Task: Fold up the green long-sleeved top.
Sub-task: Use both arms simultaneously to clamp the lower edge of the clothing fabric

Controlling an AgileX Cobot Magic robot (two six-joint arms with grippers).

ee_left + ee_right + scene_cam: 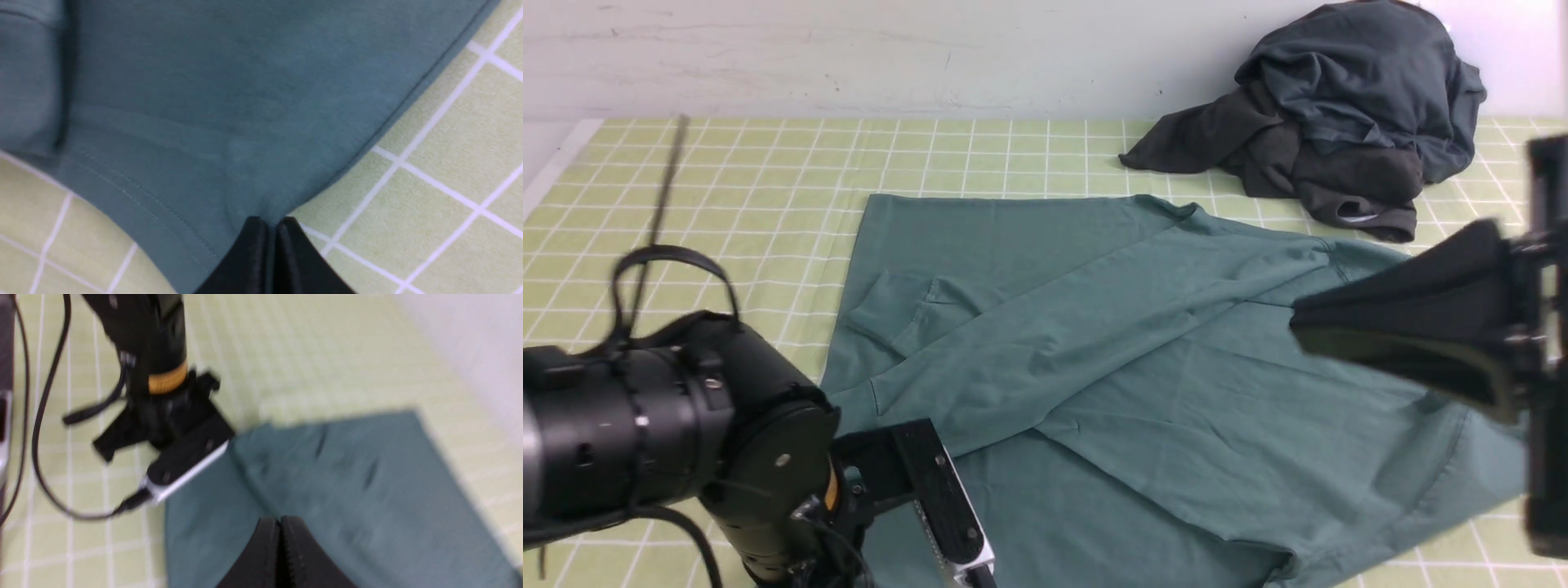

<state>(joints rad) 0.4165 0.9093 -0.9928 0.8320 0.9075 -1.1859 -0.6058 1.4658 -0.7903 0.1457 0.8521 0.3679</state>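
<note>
Two claws: both closed. The left claw pinches a hem corner of the green top, with the cloth drawn to a point at its tips. The right claw hangs over the top with nothing seen between its tips.
Green top: spread flat on the checked mat, one sleeve laid slantwise across the body, its near edge by the left arm.
Slip risk: the left grip looks to be on very little cloth, and I'd guess a quick lift pulls it free.
Drag risk: only one corner is held, so a fold may skew and the sleeve may slide off.
Dark clothes: heaped at the far right, close to the top's far edge, where a wide swing could catch them.
</note>
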